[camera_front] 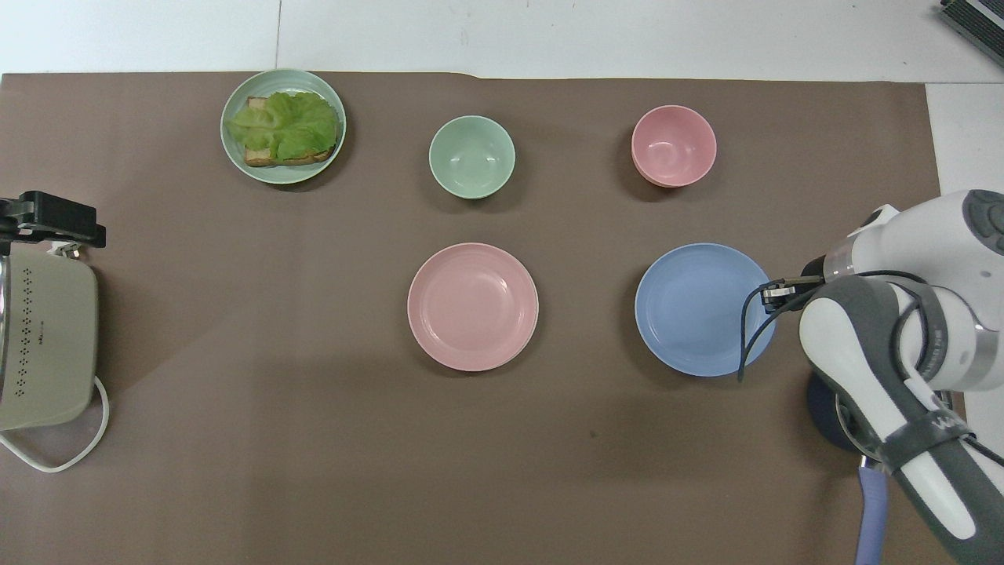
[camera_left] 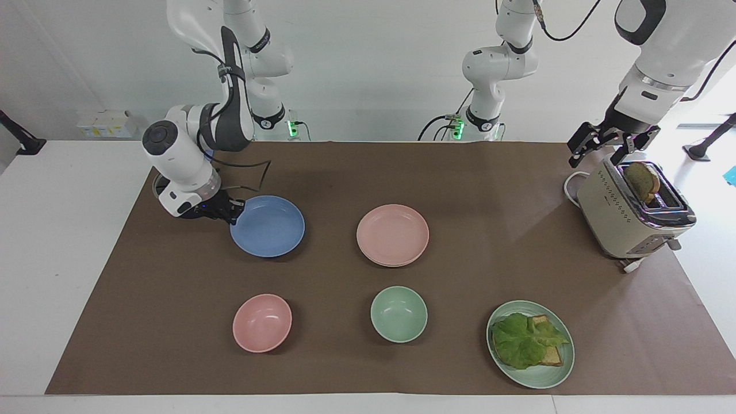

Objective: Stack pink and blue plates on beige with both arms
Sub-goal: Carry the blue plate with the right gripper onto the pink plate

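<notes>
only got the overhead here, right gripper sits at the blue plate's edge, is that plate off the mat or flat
observer: the right gripper is shut on the blue plate rim, and the plate looks slightly raised, with shadow under it.
operator: left gripper? i see only a black bit
observer: the left gripper hangs open over the toaster, waiting.
operator: anything in the toaster
observer: a toast slice stands in its slot.
operator: is beige under the pink
observer: a pale rim shows below the pink plate, seemingly the beige plate.

The right gripper [camera_left: 233, 208] pinches the blue plate [camera_left: 267, 226] by its rim, lifted off the brown mat [camera_left: 345, 356].
</notes>
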Controlling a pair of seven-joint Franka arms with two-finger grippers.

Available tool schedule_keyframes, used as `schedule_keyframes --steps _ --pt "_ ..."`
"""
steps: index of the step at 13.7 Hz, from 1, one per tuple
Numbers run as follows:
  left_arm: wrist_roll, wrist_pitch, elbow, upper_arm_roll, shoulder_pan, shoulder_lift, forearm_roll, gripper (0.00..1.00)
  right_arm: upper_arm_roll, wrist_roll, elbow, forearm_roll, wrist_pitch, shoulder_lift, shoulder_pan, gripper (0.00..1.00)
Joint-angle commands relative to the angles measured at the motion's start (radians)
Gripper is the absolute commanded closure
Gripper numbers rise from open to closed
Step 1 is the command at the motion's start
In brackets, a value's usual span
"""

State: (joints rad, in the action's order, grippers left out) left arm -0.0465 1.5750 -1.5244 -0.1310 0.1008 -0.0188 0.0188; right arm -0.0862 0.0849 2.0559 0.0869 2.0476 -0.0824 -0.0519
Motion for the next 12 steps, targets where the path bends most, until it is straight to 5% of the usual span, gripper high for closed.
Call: schedule_keyframes --steps 1,5,12 --pt "0.011 -0.013 -0.002 -0.004 0.004 0.007 -0.017 0.00 0.008 0.027 -0.081 -0.001 -0.102 0.039 -0.018 1.00" --pt "0.011 -0.013 -0.002 -0.004 0.004 0.007 -0.017 0.00 0.046 -0.051 -0.200 0.004 -0.167 0.027 -0.095 1.00" --pt "0.011 -0.013 -0.002 -0.004 0.004 0.007 -0.017 0.00 0.051 -0.465 -0.209 0.020 0.000 -0.043 -0.383 1.00"
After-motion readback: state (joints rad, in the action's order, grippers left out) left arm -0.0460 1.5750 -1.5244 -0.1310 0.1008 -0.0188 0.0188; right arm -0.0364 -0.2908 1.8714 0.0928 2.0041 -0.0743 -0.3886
